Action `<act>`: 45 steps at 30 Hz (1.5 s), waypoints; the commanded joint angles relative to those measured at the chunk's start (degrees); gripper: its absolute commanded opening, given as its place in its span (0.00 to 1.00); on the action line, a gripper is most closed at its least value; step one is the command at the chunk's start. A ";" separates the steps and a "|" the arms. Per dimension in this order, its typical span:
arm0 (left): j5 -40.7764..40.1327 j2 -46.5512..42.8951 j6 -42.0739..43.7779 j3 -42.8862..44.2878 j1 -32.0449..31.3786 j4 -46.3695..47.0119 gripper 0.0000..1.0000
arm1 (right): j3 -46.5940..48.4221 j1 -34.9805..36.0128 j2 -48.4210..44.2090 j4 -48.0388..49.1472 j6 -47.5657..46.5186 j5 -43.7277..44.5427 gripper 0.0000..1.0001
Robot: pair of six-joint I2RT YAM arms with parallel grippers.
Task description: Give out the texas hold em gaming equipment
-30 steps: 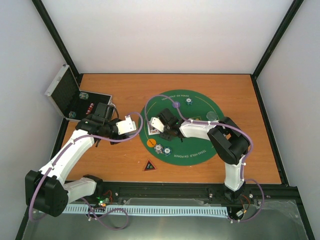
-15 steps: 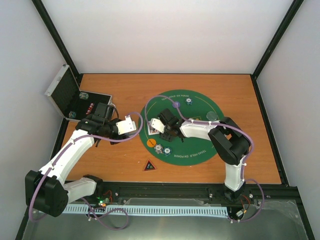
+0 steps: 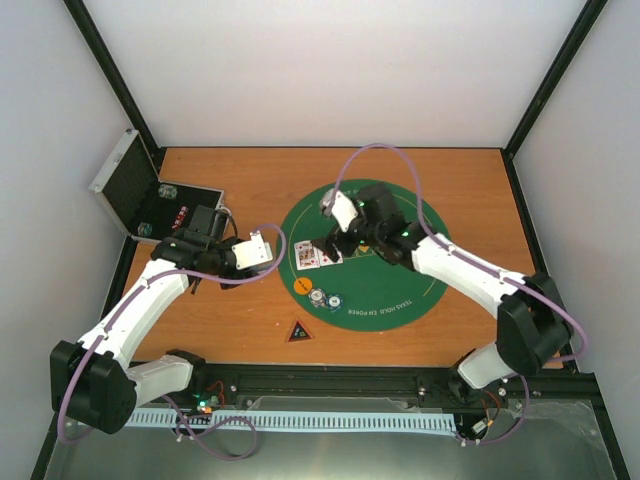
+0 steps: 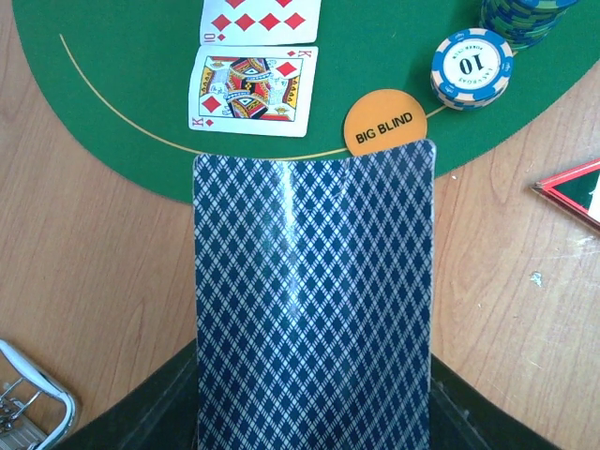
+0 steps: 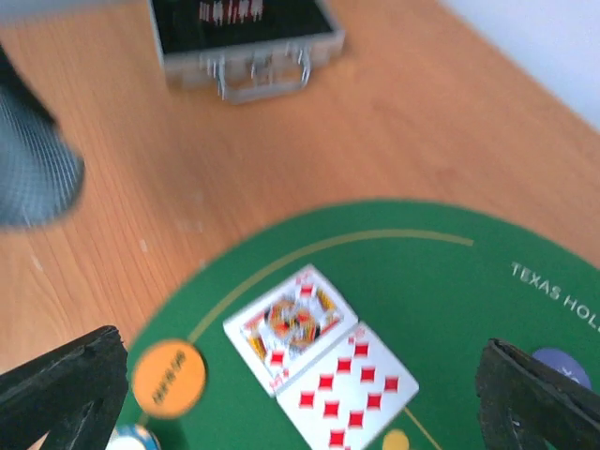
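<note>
Two playing cards lie face up side by side on the green mat (image 3: 385, 290): a king of diamonds (image 5: 291, 328) and a ten of diamonds (image 5: 342, 398). My right gripper (image 5: 300, 403) hovers above them, open and holding nothing. My left gripper (image 3: 255, 252) is shut on a deck of cards with blue patterned backs (image 4: 314, 300), held over the wood just left of the mat. An orange "BIG BLIND" disc (image 4: 384, 122), a blue-white "10" chip (image 4: 472, 67) and a chip stack (image 4: 525, 19) sit at the mat's near-left edge. A dark red-edged triangle (image 3: 298, 331) lies on the wood.
The silver case (image 3: 140, 190) stands open at the table's left edge, behind the left arm. Its latch (image 4: 33, 398) shows at the lower left of the left wrist view. A purple chip (image 5: 561, 366) lies on the mat to the right of the cards.
The right gripper has opened and lifted nearly straight up, uncovering the two face-up cards. The left arm and its deck have not moved.
</note>
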 commanded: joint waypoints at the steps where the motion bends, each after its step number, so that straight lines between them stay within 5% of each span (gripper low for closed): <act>1: 1.67 -1.18 0.29 2.06 0.11 0.01 0.48 | -0.75 -2.54 -2.44 8.01 19.95 -15.72 1.00; 6: 1.69 -1.00 0.43 2.70 0.09 0.11 0.48 | 2.51 -1.30 2.73 14.32 32.20 -23.40 1.00; 22: 2.30 -1.29 1.02 3.32 0.09 -0.10 0.49 | 14.30 4.28 20.17 8.22 30.27 -28.88 0.95; 34: 3.12 -1.29 1.19 3.27 0.09 0.32 0.48 | 18.68 4.31 25.94 2.70 30.39 -26.41 0.93; 45: 1.86 -1.96 1.58 2.41 0.09 0.90 0.48 | 15.06 2.46 20.65 -0.65 28.50 -22.04 0.92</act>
